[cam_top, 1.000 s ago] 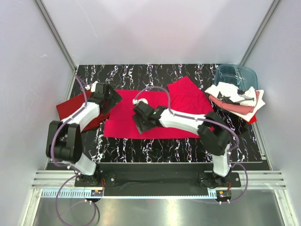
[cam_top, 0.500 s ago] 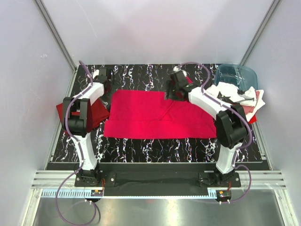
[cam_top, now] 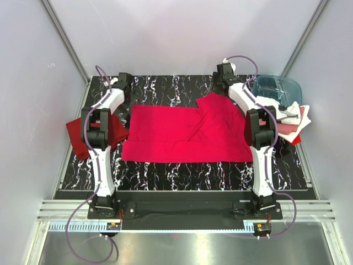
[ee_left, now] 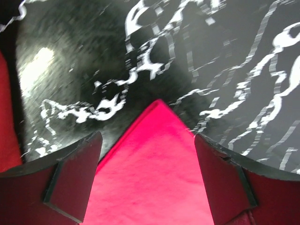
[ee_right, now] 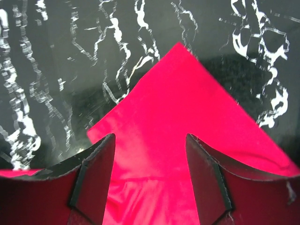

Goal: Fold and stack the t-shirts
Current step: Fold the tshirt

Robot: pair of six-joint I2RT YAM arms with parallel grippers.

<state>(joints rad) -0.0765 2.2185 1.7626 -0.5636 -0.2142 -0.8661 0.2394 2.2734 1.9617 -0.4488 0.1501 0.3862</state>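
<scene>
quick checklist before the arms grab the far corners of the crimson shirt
1. Left jaws open astride the crimson shirt's far left corner: ok.
2. Right jaws open astride its far right corner: ok.
3. Jaws down on the cloth: not ok, the right jaws are still above it.
4. Shirt lying flat: not ok, a fold crosses its right half.
5. Dark red shirt apart from it: cannot tell.
</scene>
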